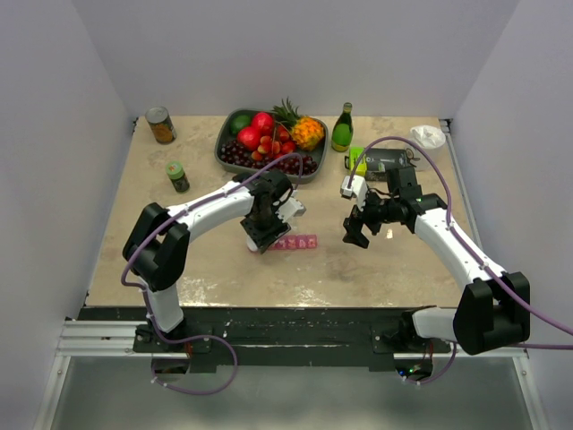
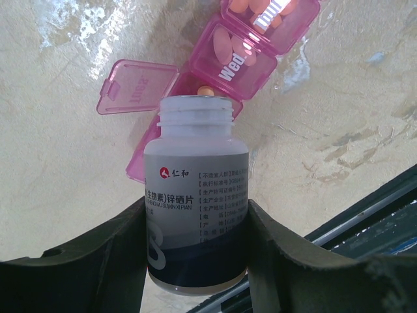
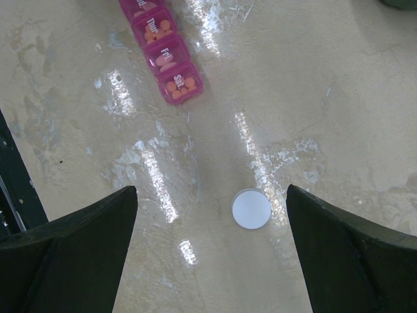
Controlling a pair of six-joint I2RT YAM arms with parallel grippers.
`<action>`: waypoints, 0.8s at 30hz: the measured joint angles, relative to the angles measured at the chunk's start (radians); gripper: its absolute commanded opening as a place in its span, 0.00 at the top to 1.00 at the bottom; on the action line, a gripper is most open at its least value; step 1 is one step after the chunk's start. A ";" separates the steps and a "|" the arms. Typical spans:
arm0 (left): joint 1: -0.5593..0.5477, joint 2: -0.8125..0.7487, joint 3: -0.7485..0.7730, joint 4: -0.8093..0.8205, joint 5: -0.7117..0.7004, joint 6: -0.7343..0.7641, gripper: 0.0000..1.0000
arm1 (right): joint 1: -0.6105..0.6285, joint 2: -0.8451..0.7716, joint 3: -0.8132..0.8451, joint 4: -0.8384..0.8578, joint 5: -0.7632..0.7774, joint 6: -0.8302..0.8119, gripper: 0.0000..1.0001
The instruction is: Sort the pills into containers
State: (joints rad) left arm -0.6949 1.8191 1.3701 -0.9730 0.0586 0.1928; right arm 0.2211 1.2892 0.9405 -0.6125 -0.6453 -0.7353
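Seen from above, the left gripper (image 1: 265, 236) hangs tip-down over the beige stone-patterned table (image 1: 199, 268), at the left end of the slim pink translucent plastic pill-organiser strip (image 1: 301, 241). The strip lies near the middle of the table, toward its near edge. The right gripper (image 1: 355, 235) hovers to the right of the strip, apart from it. Along the far side stand a dark tray of fruit (image 1: 228, 152), a green glass bottle (image 1: 342, 128) and a tin can (image 1: 161, 125). A small green-capped jar (image 1: 178, 176) sits nearer, on the left.

In the left wrist view, the dark fingers (image 2: 91, 261) are clamped on a small white plastic bottle with a printed label (image 2: 195, 208). Its neck is uncapped and points at the strip. The bottle's mouth sits over a compartment whose hinged lid (image 2: 137, 87) is flipped open. The neighbouring compartments, one marked "wed", are closed and hold oval orange pills (image 2: 225, 45); one more shows at the bottle's rim.

In the right wrist view, the fingers (image 3: 71, 235) are spread wide with nothing between them. A round white cap (image 3: 251, 209) lies on the table below. It is well apart from the strip's end, whose closed compartments also hold pills.
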 measured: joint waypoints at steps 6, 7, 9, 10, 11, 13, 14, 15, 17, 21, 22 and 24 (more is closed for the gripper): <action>0.000 -0.002 -0.027 0.013 0.007 0.000 1.00 | 0.000 0.000 0.000 0.000 0.000 -0.001 0.01; 0.000 -0.002 -0.031 0.013 0.009 0.000 1.00 | 0.000 0.000 0.000 0.000 0.000 -0.001 0.01; 0.001 -0.008 -0.038 0.020 0.010 0.000 1.00 | -0.002 0.000 0.000 0.000 0.000 -0.002 0.01; 0.001 -0.009 -0.040 0.021 0.010 0.000 1.00 | -0.002 0.000 0.000 0.000 0.000 -0.002 0.01; 0.001 -0.010 -0.041 0.022 0.010 0.000 1.00 | -0.003 0.000 0.000 0.000 0.000 -0.002 0.01; 0.002 -0.010 -0.041 0.023 0.010 0.000 1.00 | -0.005 0.000 0.000 0.000 0.000 -0.002 0.01; 0.002 -0.010 -0.041 0.023 0.010 0.000 1.00 | -0.006 0.000 0.000 0.000 0.000 -0.002 0.01; 0.002 -0.010 -0.041 0.023 0.010 0.000 1.00 | -0.006 0.000 0.000 0.000 0.000 -0.002 0.01; 0.002 -0.011 -0.041 0.023 0.011 0.000 1.00 | -0.006 0.000 0.000 0.000 0.000 -0.002 0.01; 0.003 -0.013 -0.041 0.022 0.017 0.000 1.00 | -0.006 0.000 0.000 0.000 0.000 -0.002 0.01; 0.004 -0.013 -0.041 0.022 0.018 0.000 1.00 | -0.006 0.000 0.000 0.000 0.000 -0.002 0.01; 0.005 -0.013 -0.041 0.022 0.019 0.000 1.00 | -0.006 0.000 0.000 0.000 0.000 -0.002 0.01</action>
State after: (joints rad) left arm -0.6899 1.8057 1.3293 -0.9508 0.0780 0.1925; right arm 0.2146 1.2892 0.9405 -0.6128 -0.6456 -0.7376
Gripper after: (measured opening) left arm 0.572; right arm 0.986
